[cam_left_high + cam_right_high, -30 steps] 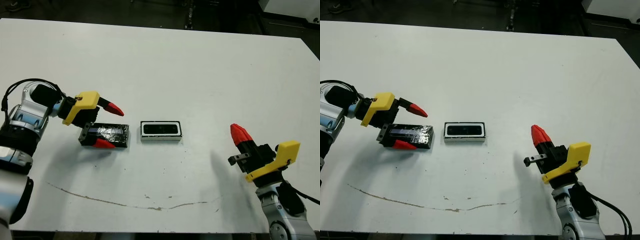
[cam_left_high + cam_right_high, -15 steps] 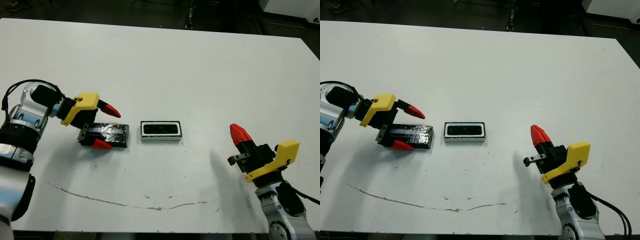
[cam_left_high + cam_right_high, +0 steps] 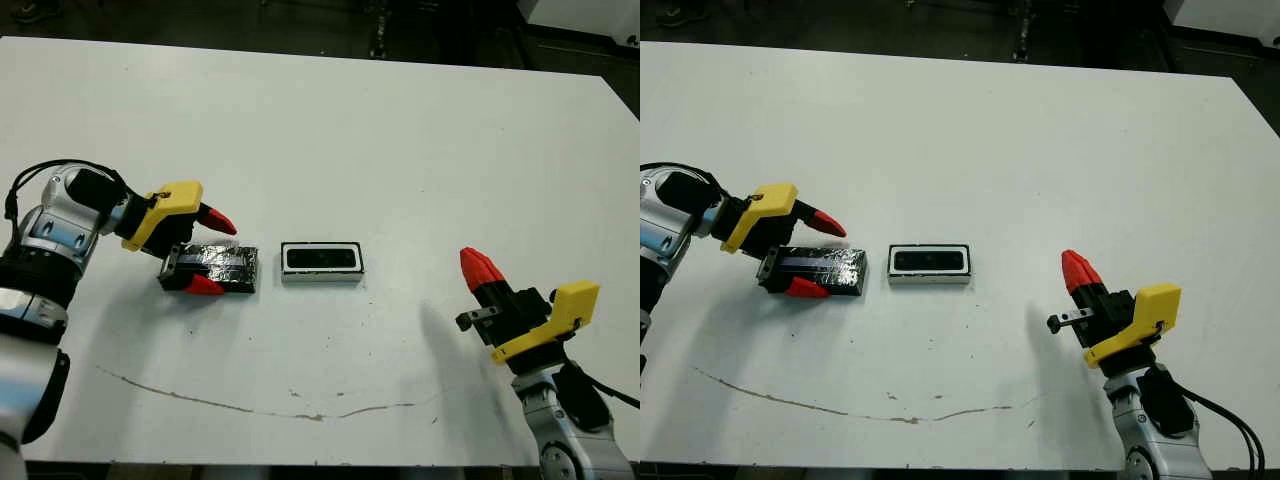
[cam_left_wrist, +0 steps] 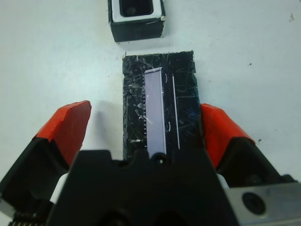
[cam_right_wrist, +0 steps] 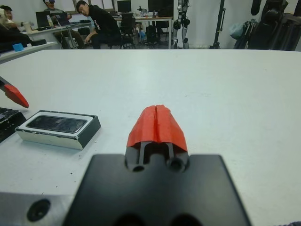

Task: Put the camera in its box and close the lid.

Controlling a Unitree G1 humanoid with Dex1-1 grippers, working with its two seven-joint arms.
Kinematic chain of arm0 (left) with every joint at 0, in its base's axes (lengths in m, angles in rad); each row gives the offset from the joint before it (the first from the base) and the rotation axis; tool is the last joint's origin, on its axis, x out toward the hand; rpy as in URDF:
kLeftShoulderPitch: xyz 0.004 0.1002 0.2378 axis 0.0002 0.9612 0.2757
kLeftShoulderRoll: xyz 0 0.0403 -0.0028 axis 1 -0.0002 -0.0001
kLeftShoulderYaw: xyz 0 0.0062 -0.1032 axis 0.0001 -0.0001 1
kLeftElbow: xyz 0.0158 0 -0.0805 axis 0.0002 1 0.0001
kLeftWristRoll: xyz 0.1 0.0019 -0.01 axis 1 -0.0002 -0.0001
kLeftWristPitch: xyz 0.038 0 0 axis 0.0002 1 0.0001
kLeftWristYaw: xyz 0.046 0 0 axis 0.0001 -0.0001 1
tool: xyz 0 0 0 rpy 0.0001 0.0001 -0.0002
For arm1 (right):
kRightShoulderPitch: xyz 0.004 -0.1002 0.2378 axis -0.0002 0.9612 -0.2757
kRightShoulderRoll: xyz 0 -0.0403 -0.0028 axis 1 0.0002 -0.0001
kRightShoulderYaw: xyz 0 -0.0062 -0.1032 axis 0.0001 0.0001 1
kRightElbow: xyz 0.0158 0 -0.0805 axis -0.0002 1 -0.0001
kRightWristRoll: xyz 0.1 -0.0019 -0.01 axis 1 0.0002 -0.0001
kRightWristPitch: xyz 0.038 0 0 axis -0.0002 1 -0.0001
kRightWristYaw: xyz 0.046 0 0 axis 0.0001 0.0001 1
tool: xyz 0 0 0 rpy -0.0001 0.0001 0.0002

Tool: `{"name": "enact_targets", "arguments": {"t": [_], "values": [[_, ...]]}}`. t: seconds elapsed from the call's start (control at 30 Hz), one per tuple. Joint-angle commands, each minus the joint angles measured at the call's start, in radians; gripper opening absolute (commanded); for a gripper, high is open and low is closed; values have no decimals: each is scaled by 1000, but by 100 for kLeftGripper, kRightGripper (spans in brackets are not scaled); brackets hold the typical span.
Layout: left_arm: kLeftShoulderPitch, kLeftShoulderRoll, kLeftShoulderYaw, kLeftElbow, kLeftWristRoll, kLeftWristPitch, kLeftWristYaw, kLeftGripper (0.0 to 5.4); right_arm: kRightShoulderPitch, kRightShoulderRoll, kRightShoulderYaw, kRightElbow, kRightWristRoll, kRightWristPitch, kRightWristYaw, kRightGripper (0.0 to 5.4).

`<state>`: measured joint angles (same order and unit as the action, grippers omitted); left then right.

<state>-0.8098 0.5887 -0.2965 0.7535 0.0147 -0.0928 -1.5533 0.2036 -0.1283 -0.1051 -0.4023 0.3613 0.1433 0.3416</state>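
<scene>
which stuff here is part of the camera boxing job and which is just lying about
Job:
- camera, already in the box
- lid, flat on the table, left gripper open around it
- right gripper, shut, idle

Lying about:
- only a thin dark streak on the table

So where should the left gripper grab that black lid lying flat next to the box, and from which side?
Probably across its short width, one finger on each long edge, coming from above at the end farthest from the box. The lid lies flat on the table, so only its thin edges offer purchase; the left gripper is open and already straddles it.
</scene>
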Motion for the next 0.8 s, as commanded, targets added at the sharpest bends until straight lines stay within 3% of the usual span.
{"name": "enact_targets", "arguments": {"t": [0.03,0.53,0.8], "values": [[20,16,-13,-12,21,1,-5,533,7,-16,-3,-1,5,8,0,1],[55,15,18,-21,5,9,43,330,6,-17,-2,-7,11,21,-6,0],[85,1,76,-62,-39,92,117,316,6,-21,1,-4,10,14,-2,0]]}}
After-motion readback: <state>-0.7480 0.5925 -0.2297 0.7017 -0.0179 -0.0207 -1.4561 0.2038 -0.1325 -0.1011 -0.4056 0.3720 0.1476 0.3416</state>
